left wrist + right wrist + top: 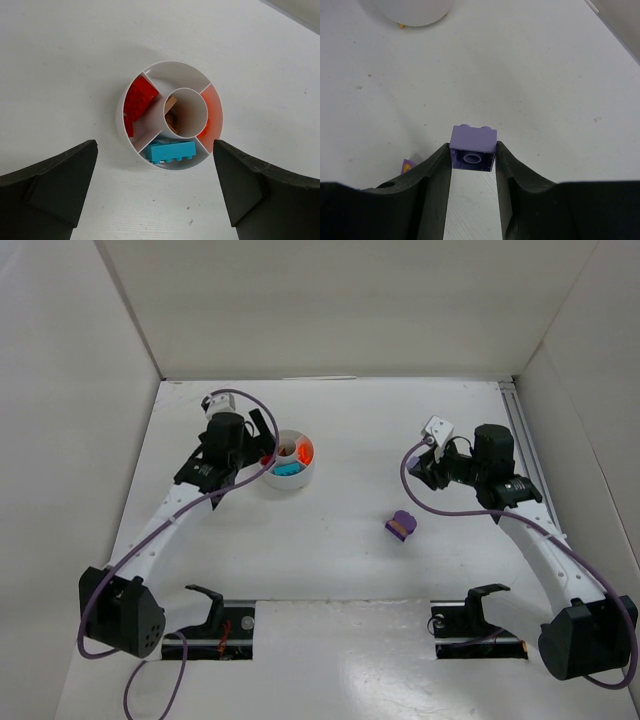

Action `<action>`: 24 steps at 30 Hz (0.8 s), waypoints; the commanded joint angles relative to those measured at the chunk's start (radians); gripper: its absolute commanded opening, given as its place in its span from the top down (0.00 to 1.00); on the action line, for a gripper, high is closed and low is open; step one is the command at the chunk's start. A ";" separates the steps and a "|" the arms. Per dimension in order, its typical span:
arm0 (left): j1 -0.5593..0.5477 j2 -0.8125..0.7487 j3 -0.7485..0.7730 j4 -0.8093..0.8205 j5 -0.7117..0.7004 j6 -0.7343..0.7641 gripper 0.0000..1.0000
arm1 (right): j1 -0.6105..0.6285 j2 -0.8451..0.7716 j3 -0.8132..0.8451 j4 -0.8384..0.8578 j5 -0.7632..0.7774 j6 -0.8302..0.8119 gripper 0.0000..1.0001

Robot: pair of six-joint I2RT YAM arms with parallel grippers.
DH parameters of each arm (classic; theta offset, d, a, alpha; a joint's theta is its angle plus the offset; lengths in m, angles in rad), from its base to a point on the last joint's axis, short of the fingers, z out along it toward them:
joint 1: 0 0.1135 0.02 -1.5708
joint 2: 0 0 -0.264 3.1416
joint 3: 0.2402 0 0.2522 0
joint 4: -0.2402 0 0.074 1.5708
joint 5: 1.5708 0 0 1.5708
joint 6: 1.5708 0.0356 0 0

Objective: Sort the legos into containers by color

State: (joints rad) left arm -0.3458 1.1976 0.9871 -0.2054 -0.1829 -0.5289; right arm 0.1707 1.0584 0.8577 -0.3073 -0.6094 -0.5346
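The white divided dish (300, 478) stands left of centre. In the left wrist view its rim (121, 112) encloses red bricks (140, 97), a teal brick (172, 150), an orange piece (212, 107) and a tan brick (171, 119) in the centre cup. One wedge is bare. My left gripper (257, 460) is open and empty, hovering at the dish's left side (155, 167). My right gripper (418, 468) is shut on a light purple brick (473, 137), held above the table (472, 159). Another purple brick (401, 525) lies on the table.
White walls enclose the table on three sides. A rail (522, 440) runs along the right edge. Two black brackets (210, 605) (480, 602) sit at the near edge. The dish's side (407, 10) shows far ahead in the right wrist view.
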 commanded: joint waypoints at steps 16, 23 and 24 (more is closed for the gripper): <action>-0.013 -0.107 -0.065 -0.086 -0.049 -0.112 0.00 | 0.154 0.093 0.122 0.083 0.033 -0.001 0.77; -0.033 -0.170 -0.106 -0.106 -0.058 -0.152 0.00 | 0.257 0.276 0.275 0.116 0.066 -0.001 0.77; -0.033 -0.170 -0.107 -0.106 -0.070 -0.152 0.00 | 0.266 0.300 0.297 0.116 0.066 -0.001 0.77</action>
State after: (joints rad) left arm -0.3756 1.0714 0.8951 -0.3115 -0.2283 -0.6548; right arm 0.4091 1.3067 1.0672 -0.2581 -0.5545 -0.5346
